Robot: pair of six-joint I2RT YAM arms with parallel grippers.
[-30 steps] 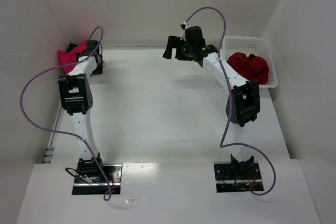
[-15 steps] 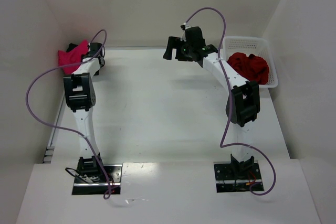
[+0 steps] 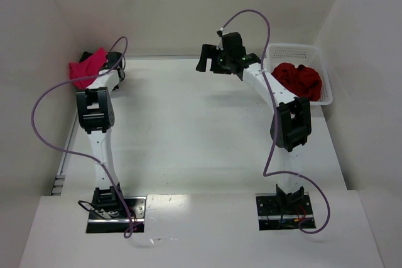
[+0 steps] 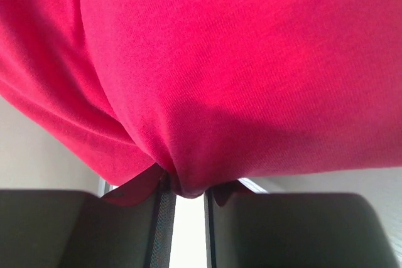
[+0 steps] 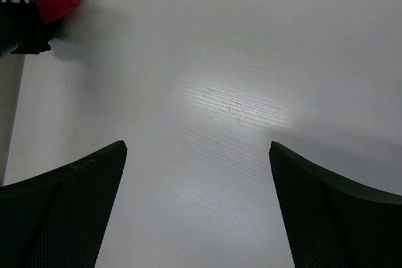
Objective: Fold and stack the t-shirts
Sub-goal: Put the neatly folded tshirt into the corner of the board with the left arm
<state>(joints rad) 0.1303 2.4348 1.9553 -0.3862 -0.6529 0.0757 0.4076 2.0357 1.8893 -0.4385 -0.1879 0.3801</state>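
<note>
Two arms stood side by side along the near edge of the white table (image 3: 188, 130). From above, the left arm reached into the far left corner, where the crimson-pink t-shirt (image 3: 85, 68) lay bunched close to the side wall (image 3: 31, 80). That view hid the grip itself. Only the left wrist camera showed it: pink cloth filled nearly the whole picture, and the left gripper (image 4: 188, 218) had its jaws drawn narrow on a fold that dipped between them.

The right gripper (image 3: 208, 61) hung above the far middle of the table. Its own camera showed the jaws spread wide with nothing between them and bare tabletop beneath, the pink cloth just visible in the upper left corner. The dark red t-shirts (image 3: 298, 78), seen only from overhead, lay heaped in the white basket (image 3: 317, 51) at the far right corner, hard by the right wall. Between the two arms the tabletop lay open from the back wall to the near edge.
</note>
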